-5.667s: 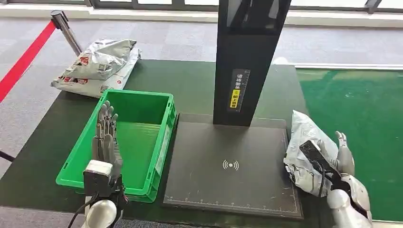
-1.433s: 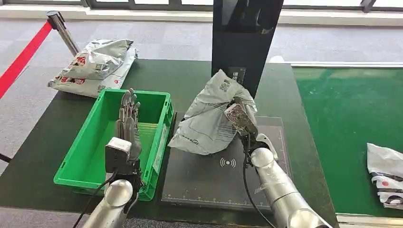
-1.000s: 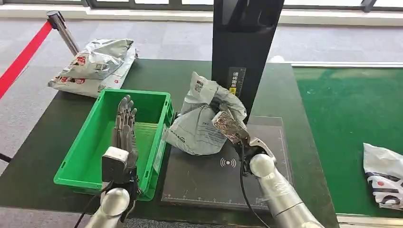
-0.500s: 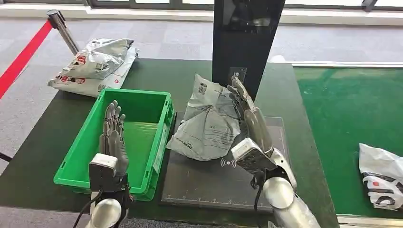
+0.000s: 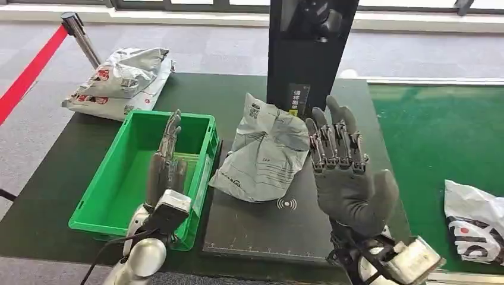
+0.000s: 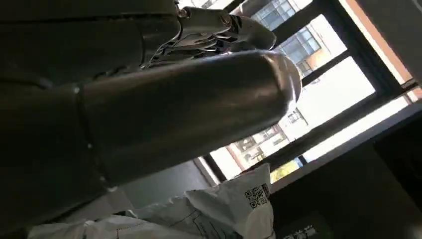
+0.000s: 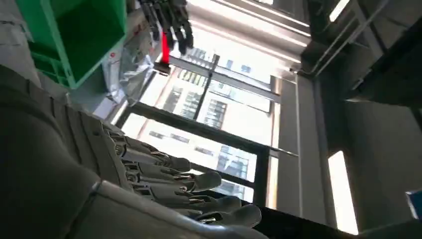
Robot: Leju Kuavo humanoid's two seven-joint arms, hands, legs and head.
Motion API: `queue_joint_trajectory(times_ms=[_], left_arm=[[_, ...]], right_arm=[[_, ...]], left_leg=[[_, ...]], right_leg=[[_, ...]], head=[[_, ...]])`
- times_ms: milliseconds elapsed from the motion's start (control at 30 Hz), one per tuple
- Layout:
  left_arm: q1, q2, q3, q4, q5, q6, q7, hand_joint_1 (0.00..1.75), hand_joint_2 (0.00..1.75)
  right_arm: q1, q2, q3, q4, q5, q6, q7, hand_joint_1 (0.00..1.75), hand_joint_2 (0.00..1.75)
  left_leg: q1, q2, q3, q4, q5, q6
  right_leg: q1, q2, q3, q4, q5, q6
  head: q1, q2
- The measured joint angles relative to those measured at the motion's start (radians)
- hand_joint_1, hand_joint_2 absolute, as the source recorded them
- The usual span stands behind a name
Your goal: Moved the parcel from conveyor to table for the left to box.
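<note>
Dark green table, broad, carrying all else; black scanner tower at its far middle, flat black scan pad at the tower's foot. Green conveyor off to the right, another white bag lying on it. Green box on the left part of the table, just beside the pad. 2 grey bags piled at the far left corner.

Parcel set down on the pad, crumpled, its left edge close against the box wall, top leaning toward the tower. Conveyor-to-table step judged done; handover to the left side now in hand. Next move likely calls for a reach across the box rim, a grip on the parcel's near left edge, then a lift over the wall into the box.

Right hand raised clear, palm toward the camera, fingers straight and spread, holding nothing; parcel just beside them to the left, not touching. Left hand upright over the box, fingers extended and close together, holding nothing, parcel near to its right beyond the box wall.
</note>
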Motion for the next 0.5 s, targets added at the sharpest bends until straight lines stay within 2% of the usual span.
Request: queue_joint_trajectory(times_ms=[67, 200, 333, 500], left_arm=[[-0.059, 0.005, -0.044, 0.031, -0.156, -0.057, 0.023, 0.00, 1.75], [-0.209, -0.003, -0.161, 0.165, -0.419, -0.146, 0.064, 0.00, 1.75], [-0.285, -0.022, -0.221, 0.266, -0.438, -0.141, 0.065, 0.00, 1.75], [-0.319, -0.028, -0.249, 0.323, -0.438, -0.138, 0.064, 0.00, 1.75]], right_arm=[[0.019, 0.000, -0.021, -0.042, -0.017, -0.004, -0.051, 0.00, 0.00], [0.057, 0.011, -0.050, -0.111, 0.036, -0.053, -0.069, 0.00, 0.00], [0.082, 0.015, -0.054, -0.143, 0.050, -0.060, -0.079, 0.00, 0.00], [0.093, 0.017, -0.054, -0.157, 0.051, -0.063, -0.080, 0.00, 0.00]], left_leg=[[0.000, -0.003, -0.001, 0.000, 0.001, 0.001], [-0.002, -0.002, -0.001, 0.000, 0.000, 0.001], [-0.002, 0.001, 0.000, 0.000, 0.000, 0.001], [-0.002, 0.001, 0.000, 0.000, 0.000, 0.001]], right_leg=[[0.000, -0.003, 0.000, 0.000, 0.000, 0.000], [0.000, -0.002, 0.001, 0.000, 0.001, 0.002], [0.000, 0.001, 0.001, 0.000, 0.002, 0.002], [0.000, 0.001, 0.000, 0.000, 0.001, 0.002]], head=[[0.000, 0.000], [0.000, 0.000], [0.000, 0.000], [0.000, 0.000]])
